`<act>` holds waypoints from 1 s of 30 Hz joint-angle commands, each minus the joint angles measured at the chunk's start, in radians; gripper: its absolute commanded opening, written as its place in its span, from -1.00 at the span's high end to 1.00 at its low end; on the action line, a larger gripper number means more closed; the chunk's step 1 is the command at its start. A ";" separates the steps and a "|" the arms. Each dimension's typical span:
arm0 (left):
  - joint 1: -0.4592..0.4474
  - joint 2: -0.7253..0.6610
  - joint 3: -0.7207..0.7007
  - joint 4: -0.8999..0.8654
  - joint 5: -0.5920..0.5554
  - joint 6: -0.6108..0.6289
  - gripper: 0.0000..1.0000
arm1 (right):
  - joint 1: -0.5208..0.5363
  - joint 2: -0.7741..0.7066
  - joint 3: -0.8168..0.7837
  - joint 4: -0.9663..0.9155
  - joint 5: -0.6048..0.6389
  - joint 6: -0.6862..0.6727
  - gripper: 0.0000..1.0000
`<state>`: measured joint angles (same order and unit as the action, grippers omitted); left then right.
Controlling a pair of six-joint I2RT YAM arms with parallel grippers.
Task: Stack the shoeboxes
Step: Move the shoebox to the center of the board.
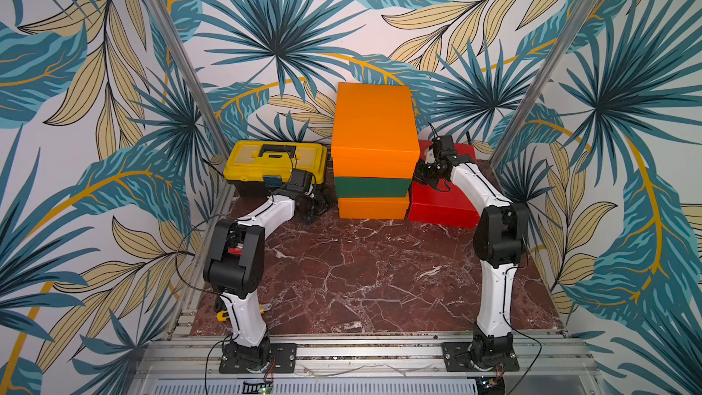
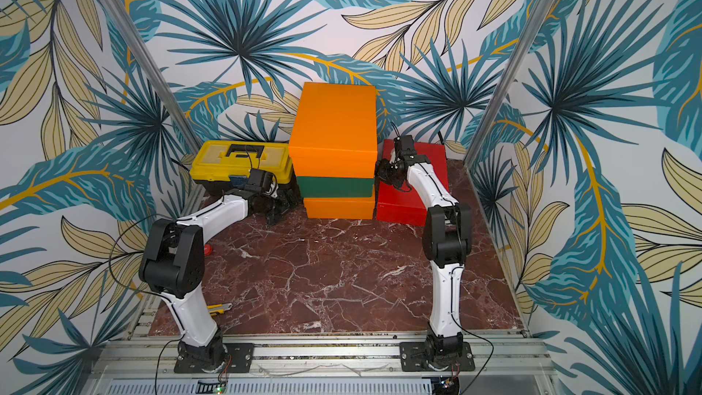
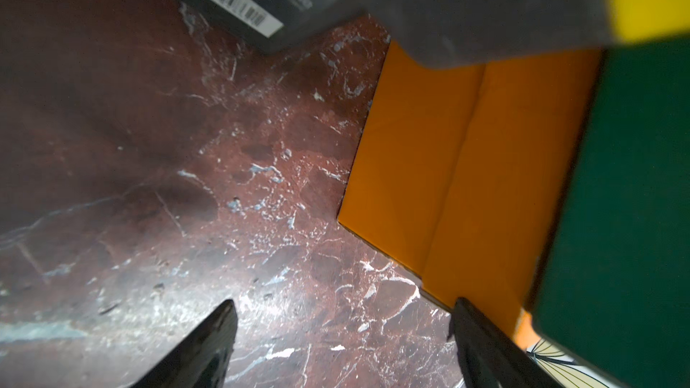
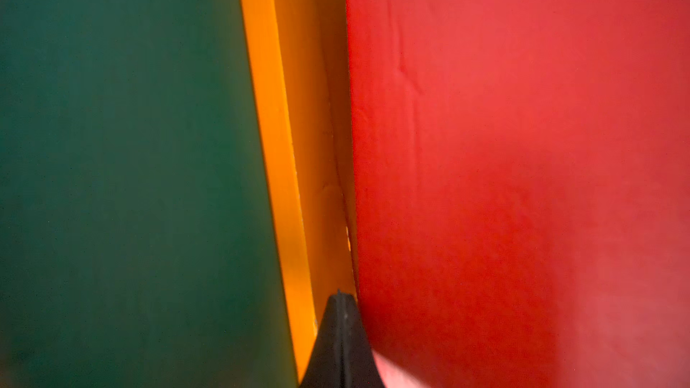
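Note:
Three shoeboxes stand stacked at the back middle in both top views: an orange one (image 1: 374,123) on top, a dark green one (image 1: 372,186) in the middle and an orange one (image 1: 374,208) at the bottom. A red shoebox (image 1: 442,207) lies on the table, right of the stack and close against it. My left gripper (image 1: 319,207) is open, low over the table at the stack's lower left; in the left wrist view my left gripper (image 3: 343,304) holds nothing. My right gripper (image 1: 419,174) is shut and empty, above the red box at the stack's right side, its tip (image 4: 340,294) pointing between the orange (image 4: 291,143) and red (image 4: 522,143) boxes.
A yellow-and-black toolbox (image 1: 273,165) stands left of the stack, just behind my left wrist. A yellow utility knife (image 1: 222,315) and a small red thing (image 2: 207,249) lie by the left arm. Patterned walls close in the marble table (image 1: 361,279) on three sides.

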<state>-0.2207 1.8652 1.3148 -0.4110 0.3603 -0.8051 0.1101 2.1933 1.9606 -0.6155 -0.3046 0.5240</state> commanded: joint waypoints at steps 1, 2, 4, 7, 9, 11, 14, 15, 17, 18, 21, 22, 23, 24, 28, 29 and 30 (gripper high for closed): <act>0.000 0.024 0.032 0.032 0.006 -0.015 -0.81 | -0.001 -0.015 -0.085 0.034 -0.034 0.033 1.00; -0.002 0.026 0.033 0.035 0.008 -0.017 -0.81 | 0.000 -0.021 -0.107 0.048 -0.040 0.040 1.00; -0.006 0.029 0.031 0.035 0.006 -0.019 -0.81 | 0.003 -0.032 -0.149 0.070 -0.051 0.051 1.00; -0.018 0.024 0.028 0.035 0.007 -0.020 -0.81 | 0.013 -0.051 -0.210 0.104 -0.069 0.065 1.00; -0.028 0.017 0.021 0.036 0.005 -0.022 -0.81 | 0.021 -0.068 -0.254 0.131 -0.084 0.076 1.00; -0.040 0.007 0.015 0.035 0.001 -0.023 -0.81 | 0.029 -0.093 -0.302 0.170 -0.099 0.094 1.00; -0.058 -0.010 0.002 0.041 -0.001 -0.029 -0.81 | 0.040 -0.130 -0.379 0.219 -0.126 0.123 1.00; -0.064 -0.016 -0.005 0.043 -0.003 -0.031 -0.80 | 0.043 -0.141 -0.399 0.232 -0.132 0.130 1.00; -0.079 -0.036 -0.019 0.043 -0.007 -0.033 -0.81 | 0.054 -0.169 -0.440 0.247 -0.136 0.136 1.00; -0.083 -0.047 -0.027 0.043 -0.013 -0.034 -0.81 | 0.058 -0.182 -0.455 0.250 -0.136 0.137 1.00; -0.094 -0.088 -0.064 0.043 -0.026 -0.035 -0.81 | 0.074 -0.227 -0.513 0.266 -0.134 0.142 1.00; -0.095 -0.102 -0.080 0.043 -0.031 -0.036 -0.81 | 0.078 -0.243 -0.534 0.275 -0.133 0.147 1.00; -0.096 -0.118 -0.098 0.043 -0.036 -0.036 -0.81 | 0.081 -0.258 -0.557 0.282 -0.134 0.152 1.00; -0.096 -0.130 -0.113 0.043 -0.039 -0.037 -0.81 | 0.085 -0.271 -0.578 0.289 -0.135 0.156 1.00; -0.098 -0.183 -0.180 0.043 -0.054 -0.040 -0.81 | 0.103 -0.334 -0.674 0.318 -0.125 0.167 1.00; -0.098 -0.195 -0.195 0.045 -0.055 -0.040 -0.81 | 0.107 -0.348 -0.695 0.321 -0.124 0.171 1.00; -0.098 -0.209 -0.211 0.044 -0.060 -0.040 -0.81 | 0.113 -0.365 -0.720 0.327 -0.120 0.175 1.00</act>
<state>-0.2886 1.7027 1.1255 -0.4107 0.2470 -0.8463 0.1688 1.8545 1.3075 -0.2600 -0.3416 0.6659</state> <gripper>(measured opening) 0.902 0.049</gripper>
